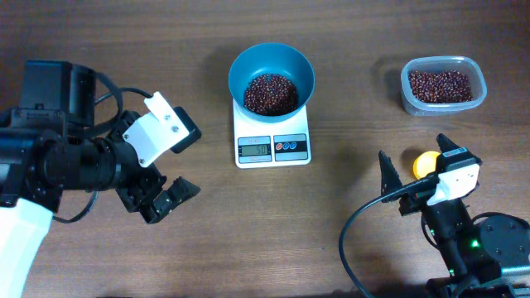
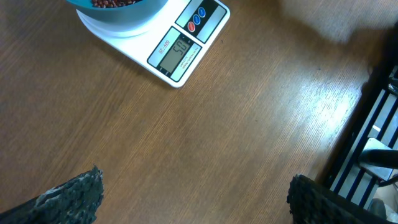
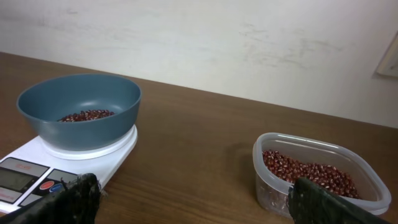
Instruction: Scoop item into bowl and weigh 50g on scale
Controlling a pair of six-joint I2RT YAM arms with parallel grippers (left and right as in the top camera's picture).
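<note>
1. Right pincer (image 1: 413,157): near right, released and gripping nothing. From above, the yellow scoop (image 1: 426,163) lies between its spread fingers on the surface (image 1: 331,232); whether they touch cannot be told.
2. Left pincer (image 1: 168,199): near left, released, empty. It sits well apart from the scale, probably so the reading stays undisturbed.
3. Scale (image 1: 272,141): centre, display facing near and uncovered. The digits look close to 50.
4. Bowl (image 1: 248,62): centred on the scale so its full load registers. Beans (image 1: 270,93) are heaped in its bottom.
5. Tub (image 1: 406,87): far right, holding spare beans on the right arm's side.
</note>
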